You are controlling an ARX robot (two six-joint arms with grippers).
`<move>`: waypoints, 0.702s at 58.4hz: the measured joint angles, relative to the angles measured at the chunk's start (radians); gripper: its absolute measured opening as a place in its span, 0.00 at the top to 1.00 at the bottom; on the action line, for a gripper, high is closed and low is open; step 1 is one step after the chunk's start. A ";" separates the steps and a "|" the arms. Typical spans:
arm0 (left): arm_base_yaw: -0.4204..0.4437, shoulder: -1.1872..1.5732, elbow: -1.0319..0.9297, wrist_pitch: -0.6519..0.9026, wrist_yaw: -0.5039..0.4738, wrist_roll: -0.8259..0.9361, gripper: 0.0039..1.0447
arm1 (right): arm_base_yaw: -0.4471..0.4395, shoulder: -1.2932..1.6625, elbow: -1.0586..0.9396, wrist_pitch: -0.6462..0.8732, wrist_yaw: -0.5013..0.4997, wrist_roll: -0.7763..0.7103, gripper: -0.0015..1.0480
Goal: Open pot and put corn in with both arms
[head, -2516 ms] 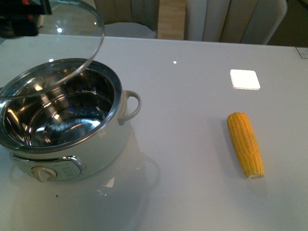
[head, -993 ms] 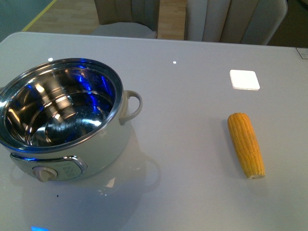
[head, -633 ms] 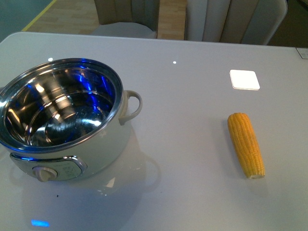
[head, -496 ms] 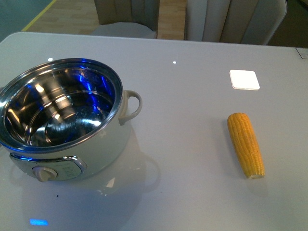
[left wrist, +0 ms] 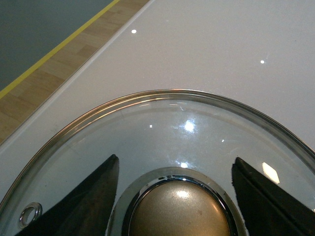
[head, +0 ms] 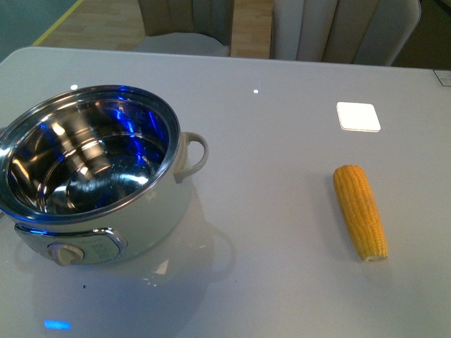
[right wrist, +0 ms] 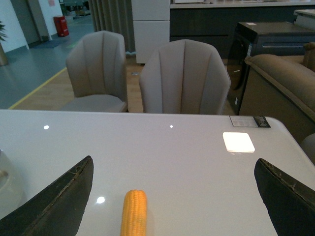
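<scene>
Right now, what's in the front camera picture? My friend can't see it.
An open white electric pot, its shiny steel bowl empty, sits at the left of a white table; a yellow corn cob lies apart at the right. A small white square pad lies beyond the corn, and no robot arm shows.

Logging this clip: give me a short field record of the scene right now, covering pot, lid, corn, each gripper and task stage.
pot: uncovered, nothing inside, on the table
glass lid: off the pot, its knob gripped by the left gripper
corn: lying on the table, well apart from the pot, near the white square pad
right gripper: open, empty, corn ahead of it
task stage: pot opened; corn not yet picked up
</scene>
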 joint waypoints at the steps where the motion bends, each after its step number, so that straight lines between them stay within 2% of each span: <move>1: 0.000 -0.002 -0.002 0.000 0.000 0.000 0.27 | 0.000 0.000 0.000 0.000 0.000 0.000 0.08; 10: -0.003 -0.055 -0.037 -0.001 -0.003 0.000 0.05 | 0.000 0.000 0.000 0.000 0.000 0.000 0.08; 26: -0.007 -0.315 -0.142 -0.025 0.019 -0.042 0.06 | 0.000 0.000 0.000 0.000 0.000 0.000 0.08; 41: -0.027 -0.739 -0.310 -0.095 0.007 -0.202 0.06 | 0.000 0.000 0.000 0.000 0.000 0.000 0.08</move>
